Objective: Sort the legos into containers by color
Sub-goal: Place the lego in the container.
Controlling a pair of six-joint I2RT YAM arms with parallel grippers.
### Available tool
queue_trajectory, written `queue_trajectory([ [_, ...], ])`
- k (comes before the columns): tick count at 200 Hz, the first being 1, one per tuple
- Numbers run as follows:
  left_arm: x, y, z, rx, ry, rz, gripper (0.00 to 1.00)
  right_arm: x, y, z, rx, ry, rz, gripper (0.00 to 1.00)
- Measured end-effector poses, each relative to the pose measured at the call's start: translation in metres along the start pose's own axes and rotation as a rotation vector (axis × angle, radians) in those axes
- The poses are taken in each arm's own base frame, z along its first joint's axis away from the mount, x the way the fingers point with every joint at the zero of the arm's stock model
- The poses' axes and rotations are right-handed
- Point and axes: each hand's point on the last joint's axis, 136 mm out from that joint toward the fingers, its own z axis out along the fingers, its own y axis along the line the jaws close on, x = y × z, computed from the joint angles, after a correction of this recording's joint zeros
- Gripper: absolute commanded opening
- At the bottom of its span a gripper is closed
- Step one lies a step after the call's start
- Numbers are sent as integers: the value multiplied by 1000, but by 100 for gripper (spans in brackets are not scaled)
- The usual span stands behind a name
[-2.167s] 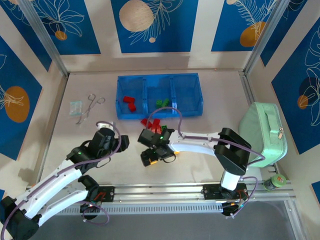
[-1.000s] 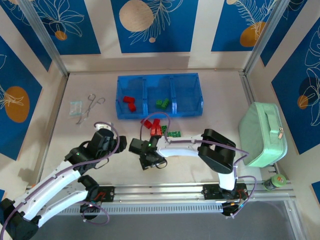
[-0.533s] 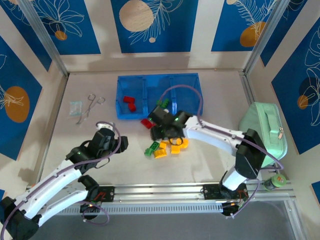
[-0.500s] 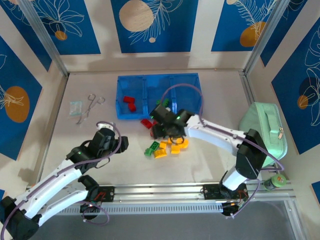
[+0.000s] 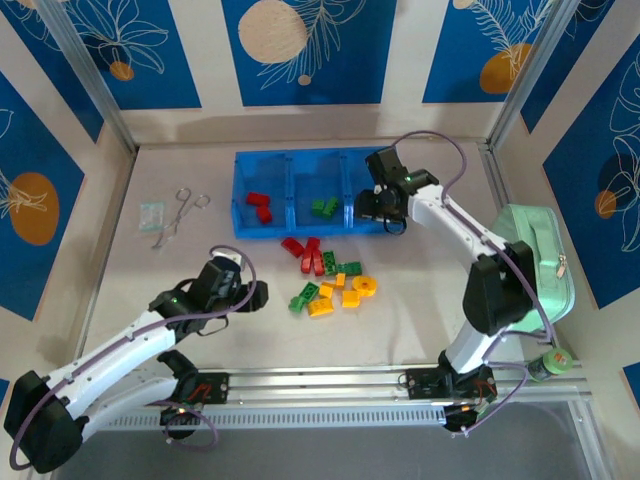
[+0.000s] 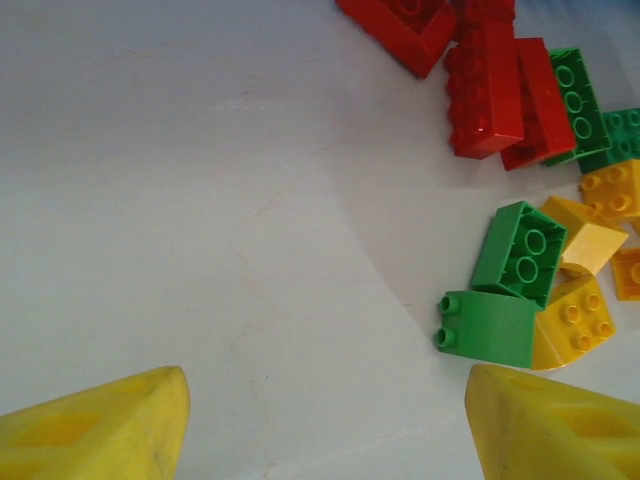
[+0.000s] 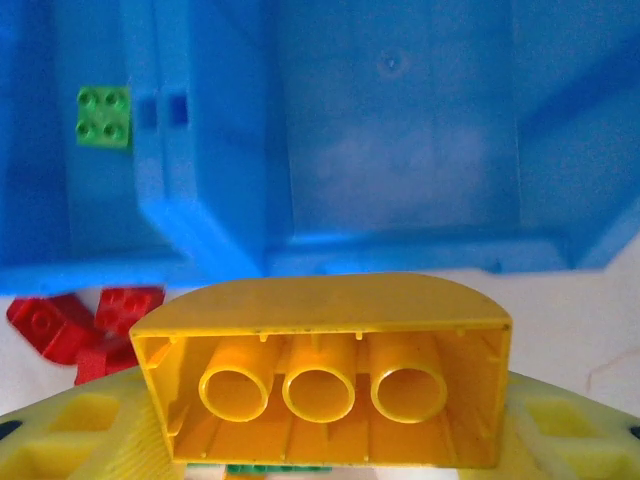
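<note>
Because yellows belong in the right compartment, we pinch a yellow brick near it with right gripper, left gripper spread, empty.

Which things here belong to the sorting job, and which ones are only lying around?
Job: loose legos; blue three-compartment tray; red bricks and green bricks already in it; yellow brick held by the right gripper.
Lying about: forceps; small packet; mint-green zippered case.

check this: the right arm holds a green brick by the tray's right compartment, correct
Not quite: the brick in the right fingers is yellow, not green, as the right wrist view shows. It is by the right compartment of the tray.
</note>
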Motion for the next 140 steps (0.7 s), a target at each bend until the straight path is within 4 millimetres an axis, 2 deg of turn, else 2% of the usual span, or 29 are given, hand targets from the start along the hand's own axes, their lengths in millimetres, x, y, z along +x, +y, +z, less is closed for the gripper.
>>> queue_trajectory([
  [25, 5, -4, 2, 16, 12, 16, 73, -24, -2, 20, 19, 6, 7, 56],
  [46, 10, -6, 2, 21, 24, 29, 73, -41, -3, 34, 33, 16, 11, 62],
  [59, 11, -8, 2, 27, 25, 35, 73, -49, -2, 41, 43, 22, 12, 70],
  [67, 11, -9, 1, 31, 24, 39, 73, -54, -2, 45, 50, 23, 9, 81],
  [74, 11, -10, 0, 35, 22, 41, 73, -56, -2, 47, 56, 26, 8, 84],
  [112, 13, -13, 0, 43, 25, 52, 73, -64, 4, 34, 68, 3, 0, 88],
  [140, 18, -14, 4, 33, 52, 68, 73, -55, 12, 17, 64, -19, -27, 88],
])
